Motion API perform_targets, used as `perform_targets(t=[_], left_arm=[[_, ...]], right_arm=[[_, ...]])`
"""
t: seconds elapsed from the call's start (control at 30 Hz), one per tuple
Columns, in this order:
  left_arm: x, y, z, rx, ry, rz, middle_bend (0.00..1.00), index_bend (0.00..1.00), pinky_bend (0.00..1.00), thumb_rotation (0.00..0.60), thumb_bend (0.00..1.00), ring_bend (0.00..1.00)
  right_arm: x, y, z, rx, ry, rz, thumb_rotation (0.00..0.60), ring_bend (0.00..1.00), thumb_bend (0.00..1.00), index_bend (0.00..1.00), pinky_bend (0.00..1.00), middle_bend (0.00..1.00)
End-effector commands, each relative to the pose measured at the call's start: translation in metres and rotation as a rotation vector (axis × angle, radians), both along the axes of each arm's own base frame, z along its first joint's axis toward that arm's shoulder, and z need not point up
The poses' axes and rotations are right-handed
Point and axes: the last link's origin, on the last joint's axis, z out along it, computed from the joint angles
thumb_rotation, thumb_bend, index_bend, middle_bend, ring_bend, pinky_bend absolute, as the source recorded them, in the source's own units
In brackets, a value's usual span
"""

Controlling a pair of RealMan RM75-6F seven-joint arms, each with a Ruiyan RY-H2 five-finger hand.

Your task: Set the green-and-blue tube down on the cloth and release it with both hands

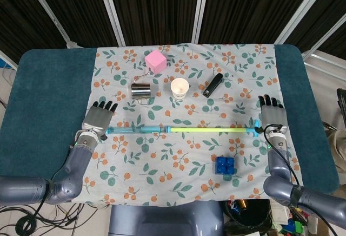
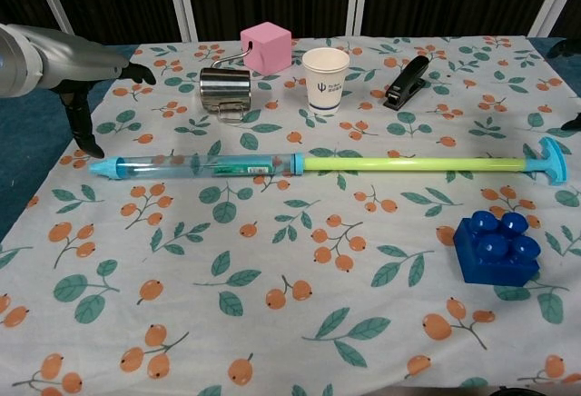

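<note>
long green-and-blue plastic tube [image 2: 318,164] lying flat across the floral cloth [image 2: 272,260] | left hand [image 1: 98,118] spread at its blue end, holding nothing | right hand [image 1: 272,115] spread by its T-handle, apart | blue toy brick [image 2: 495,249] near

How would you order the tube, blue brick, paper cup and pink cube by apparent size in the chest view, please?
1. green-and-blue tube, by far the longest.
2. blue brick, though nearest the camera.
3. paper cup and pink cube look alike; unranked.
</note>
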Motion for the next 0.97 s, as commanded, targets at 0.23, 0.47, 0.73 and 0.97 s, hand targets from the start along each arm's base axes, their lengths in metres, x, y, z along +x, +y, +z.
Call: perform_targets(t=[0.23,0.47,0.73,0.97], left_arm=[[-0.032,-0.069,0.055,0.164,-0.266,-0.022,0.04,0.00,0.12,0.600,0.11,0.05],[-0.094,-0.145,0.078,0.270,-0.354,-0.071,0.00,0.00,0.07,0.600,0.07,0.01],[-0.132,-0.180,0.078,0.350,-0.343,-0.119,0.00,0.00,0.06,0.600,0.06,0.00],[-0.139,-0.182,0.074,0.364,-0.350,-0.168,0.00,0.00,0.06,0.600,0.06,0.00]], right_arm=[[-0.018,0.064,0.056,-0.096,-0.079,0.133,0.600,0.00,0.08,0.00,0.17,0.00],[-0.054,0.143,0.088,-0.150,-0.102,0.269,0.600,0.00,0.00,0.00,0.15,0.00],[-0.075,0.185,0.095,-0.192,-0.044,0.377,0.600,0.00,0.00,0.00,0.14,0.00],[-0.086,0.186,0.094,-0.192,-0.034,0.347,0.600,0.00,0.00,0.00,0.14,0.00]])
